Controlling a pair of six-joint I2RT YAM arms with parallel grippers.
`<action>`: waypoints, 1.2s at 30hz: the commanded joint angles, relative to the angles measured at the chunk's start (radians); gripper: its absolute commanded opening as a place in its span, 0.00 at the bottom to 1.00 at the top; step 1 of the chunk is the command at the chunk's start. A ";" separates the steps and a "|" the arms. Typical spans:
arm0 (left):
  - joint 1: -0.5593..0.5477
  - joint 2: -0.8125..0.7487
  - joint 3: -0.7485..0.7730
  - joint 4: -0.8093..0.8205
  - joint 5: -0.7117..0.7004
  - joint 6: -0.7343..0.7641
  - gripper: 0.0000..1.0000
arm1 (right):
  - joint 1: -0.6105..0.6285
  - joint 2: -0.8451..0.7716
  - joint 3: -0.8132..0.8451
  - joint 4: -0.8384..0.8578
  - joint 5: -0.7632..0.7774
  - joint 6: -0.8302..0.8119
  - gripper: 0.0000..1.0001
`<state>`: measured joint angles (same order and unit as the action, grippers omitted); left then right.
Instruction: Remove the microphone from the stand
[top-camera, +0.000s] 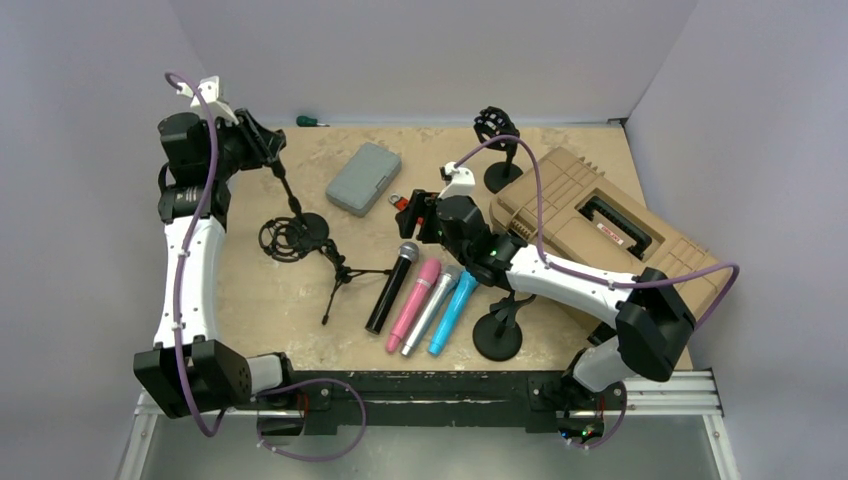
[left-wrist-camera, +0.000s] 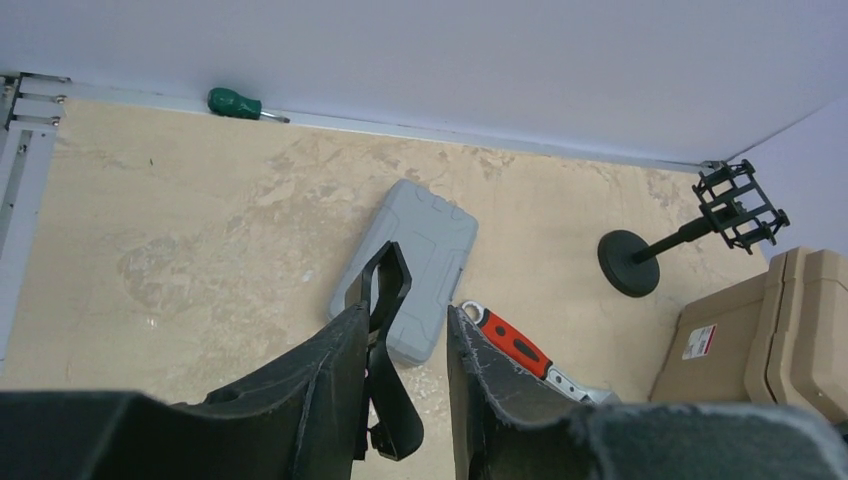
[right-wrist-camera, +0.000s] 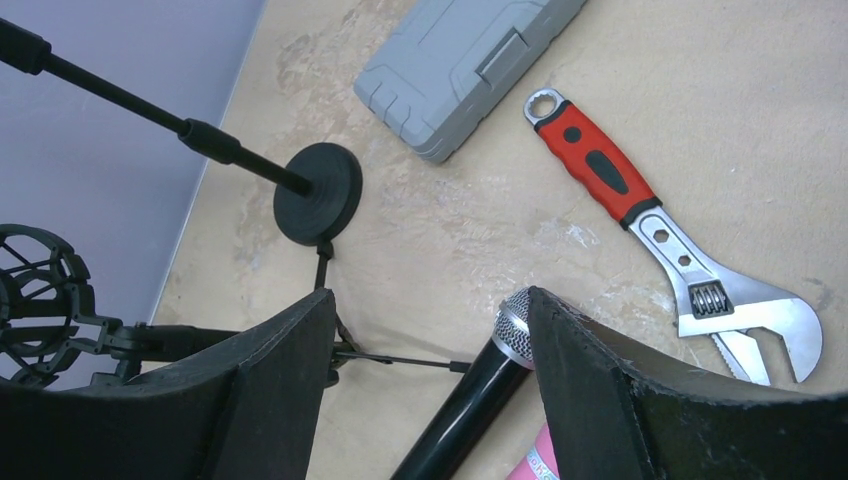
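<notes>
The table (top-camera: 260, 300) carries a tan case (top-camera: 590, 215) at the right; the tall stand (top-camera: 311, 229) rises at the left, and its clip (left-wrist-camera: 385, 285) looks empty; the black microphone (right-wrist-camera: 480, 385) lies flat on the table beside a pink microphone (top-camera: 413, 303). The left pincer (left-wrist-camera: 408, 315) is closed to a narrow gap around the clip, seemingly gripping it; the right pincer (right-wrist-camera: 428, 295) hangs wide open over the black microphone's head, holding nothing. The removal itself looks done; what seems left is releasing the stand and drawing both arms clear.
</notes>
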<state>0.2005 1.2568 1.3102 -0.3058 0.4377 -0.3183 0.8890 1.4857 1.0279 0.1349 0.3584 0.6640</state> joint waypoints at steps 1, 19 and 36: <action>0.007 0.018 0.002 0.051 0.001 0.028 0.33 | -0.004 -0.025 0.004 0.023 0.033 -0.019 0.69; -0.063 -0.013 -0.090 -0.042 -0.212 0.056 0.23 | -0.004 -0.082 -0.049 0.028 0.035 -0.004 0.68; -0.106 0.092 -0.152 -0.047 -0.324 -0.023 0.21 | -0.004 -0.133 -0.091 0.031 0.060 0.006 0.68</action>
<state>0.1020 1.2892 1.2057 -0.2379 0.1226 -0.2958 0.8890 1.3991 0.9436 0.1360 0.3779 0.6655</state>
